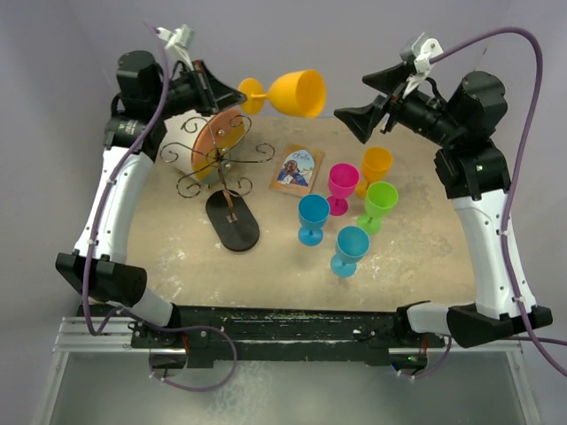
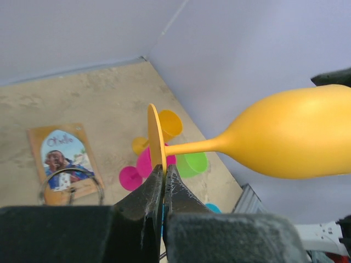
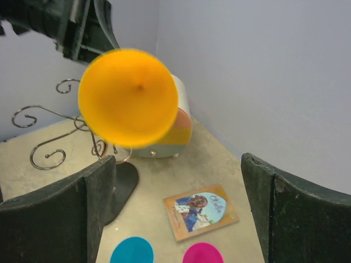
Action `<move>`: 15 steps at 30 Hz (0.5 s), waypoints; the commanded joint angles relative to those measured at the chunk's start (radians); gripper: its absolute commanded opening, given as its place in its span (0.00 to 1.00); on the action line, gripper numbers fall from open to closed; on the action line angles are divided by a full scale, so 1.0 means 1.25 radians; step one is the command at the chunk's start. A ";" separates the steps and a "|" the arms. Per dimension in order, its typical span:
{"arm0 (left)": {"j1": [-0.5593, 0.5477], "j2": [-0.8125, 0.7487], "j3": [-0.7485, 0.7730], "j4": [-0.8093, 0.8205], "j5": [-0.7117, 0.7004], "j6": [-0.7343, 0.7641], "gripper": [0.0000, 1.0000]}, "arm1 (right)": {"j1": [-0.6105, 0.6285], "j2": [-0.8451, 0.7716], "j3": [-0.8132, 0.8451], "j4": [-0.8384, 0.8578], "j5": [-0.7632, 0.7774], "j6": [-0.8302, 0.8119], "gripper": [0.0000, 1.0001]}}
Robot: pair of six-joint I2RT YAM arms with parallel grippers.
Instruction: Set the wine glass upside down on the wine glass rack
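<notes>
A yellow wine glass (image 1: 297, 93) hangs sideways in the air above the back of the table, its foot to the left and its mouth to the right. My left gripper (image 1: 232, 93) is shut on the rim of the foot (image 2: 156, 139), with the bowl (image 2: 296, 137) sticking out beyond it. My right gripper (image 1: 350, 97) stands open just right of the glass's mouth (image 3: 129, 97), apart from it, with nothing between its fingers (image 3: 82, 203). The wine glass rack (image 1: 221, 159), dark wire scrolls on a black oval base (image 1: 233, 221), stands below and left of the glass.
A white cylinder with an orange inside (image 1: 199, 142) lies behind the rack. A small book (image 1: 297, 168) lies mid-table. Several coloured glasses stand upright on the right: pink (image 1: 342, 184), orange (image 1: 376, 166), green (image 1: 381, 202) and two blue (image 1: 312, 217).
</notes>
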State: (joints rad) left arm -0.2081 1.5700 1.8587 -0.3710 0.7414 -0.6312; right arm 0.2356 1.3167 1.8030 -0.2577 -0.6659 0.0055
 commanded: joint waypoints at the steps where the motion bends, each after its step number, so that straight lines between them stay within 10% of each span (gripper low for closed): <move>1: 0.078 -0.086 0.039 0.010 -0.008 0.042 0.00 | 0.000 -0.051 0.010 -0.033 0.050 -0.055 0.99; 15: 0.109 -0.248 0.132 -0.184 -0.478 0.656 0.00 | -0.009 -0.129 -0.109 -0.062 0.252 -0.210 1.00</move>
State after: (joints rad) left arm -0.0910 1.3106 1.9812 -0.5697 0.3740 -0.0757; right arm 0.2287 1.1736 1.7172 -0.3435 -0.4423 -0.1524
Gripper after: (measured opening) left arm 0.010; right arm 0.998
